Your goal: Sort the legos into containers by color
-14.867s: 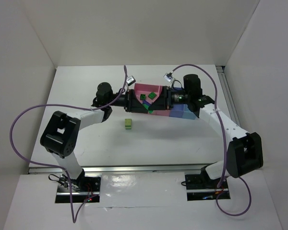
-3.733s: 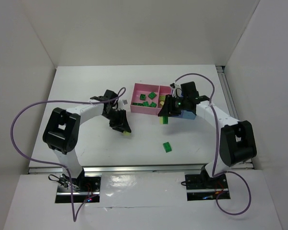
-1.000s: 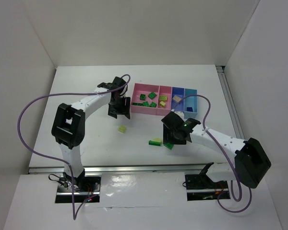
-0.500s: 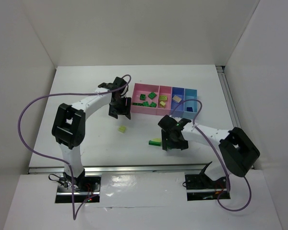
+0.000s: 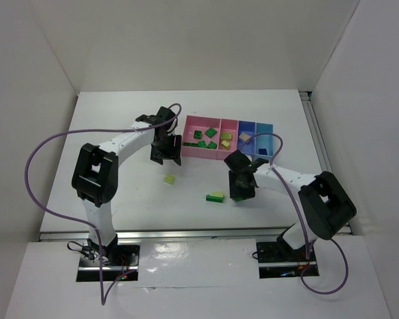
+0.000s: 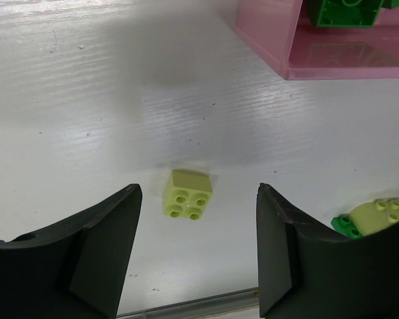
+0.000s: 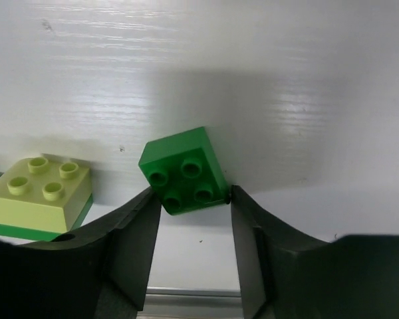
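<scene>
Legos, green brick (image 7: 184,171): sits between the two fingers (image 7: 129,242) of the right claw (image 7: 191,194), which is narrowed onto it and touches it on both sides, low and centre in the top view. I cannot tell whether it is clear of the tabletop (image 5: 120,119).

Lime-on-green stack (image 7: 43,193): on the tabletop just left of the held brick, apart from the claw.

Lime brick (image 6: 187,194): alone on the tabletop, studs up, centred under the left claw (image 6: 198,199), which is spread wide and touches nothing.

Containers (image 5: 229,151): a row of joined bins in the upper centre of the top view.
- Left pink bin: several green bricks (image 5: 211,132).
- Second pink bin: lime-yellow pieces (image 5: 225,136).
- Dark blue bin: one tan brick (image 5: 245,136).
- Light blue bin: one dark piece (image 5: 263,151).

Left claw: hangs just left of the pink end of the row.
</scene>
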`<state>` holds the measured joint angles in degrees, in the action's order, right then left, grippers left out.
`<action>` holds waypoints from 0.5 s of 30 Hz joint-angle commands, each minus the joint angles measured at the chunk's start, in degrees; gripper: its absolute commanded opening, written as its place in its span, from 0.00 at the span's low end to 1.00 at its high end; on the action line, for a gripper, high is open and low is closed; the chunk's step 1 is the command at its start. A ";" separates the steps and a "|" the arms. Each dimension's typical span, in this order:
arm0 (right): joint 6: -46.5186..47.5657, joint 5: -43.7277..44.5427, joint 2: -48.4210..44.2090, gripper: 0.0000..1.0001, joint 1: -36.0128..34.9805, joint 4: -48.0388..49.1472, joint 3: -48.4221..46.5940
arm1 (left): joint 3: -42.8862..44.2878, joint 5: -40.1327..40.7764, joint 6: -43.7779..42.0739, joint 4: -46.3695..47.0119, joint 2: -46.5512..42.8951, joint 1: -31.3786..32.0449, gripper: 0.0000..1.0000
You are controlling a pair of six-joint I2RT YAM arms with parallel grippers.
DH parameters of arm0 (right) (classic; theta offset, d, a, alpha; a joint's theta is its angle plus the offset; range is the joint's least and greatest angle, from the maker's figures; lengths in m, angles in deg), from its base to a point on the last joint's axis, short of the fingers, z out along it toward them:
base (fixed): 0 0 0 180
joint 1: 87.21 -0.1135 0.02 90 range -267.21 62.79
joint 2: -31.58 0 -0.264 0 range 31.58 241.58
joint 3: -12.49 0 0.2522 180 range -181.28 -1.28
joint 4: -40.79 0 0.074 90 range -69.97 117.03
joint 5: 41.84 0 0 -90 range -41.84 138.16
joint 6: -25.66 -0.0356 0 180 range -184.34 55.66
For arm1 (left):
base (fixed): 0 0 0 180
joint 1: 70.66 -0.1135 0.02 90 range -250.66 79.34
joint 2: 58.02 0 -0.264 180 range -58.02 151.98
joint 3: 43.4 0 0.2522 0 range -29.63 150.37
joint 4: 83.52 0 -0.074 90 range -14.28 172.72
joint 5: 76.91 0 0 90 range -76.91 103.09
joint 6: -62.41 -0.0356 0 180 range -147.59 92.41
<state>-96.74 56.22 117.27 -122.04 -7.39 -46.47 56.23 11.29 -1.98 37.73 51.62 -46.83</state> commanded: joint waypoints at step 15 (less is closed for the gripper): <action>7.87 5.31 -1.16 0.25 -2.09 -0.92 -19.31 | 1.06 1.63 0.32 -0.36 -0.39 0.25 0.73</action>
<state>-91.41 59.43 117.14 -123.44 -7.95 -60.45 56.23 11.77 -1.89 37.75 51.64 -46.83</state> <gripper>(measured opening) 0.451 0.734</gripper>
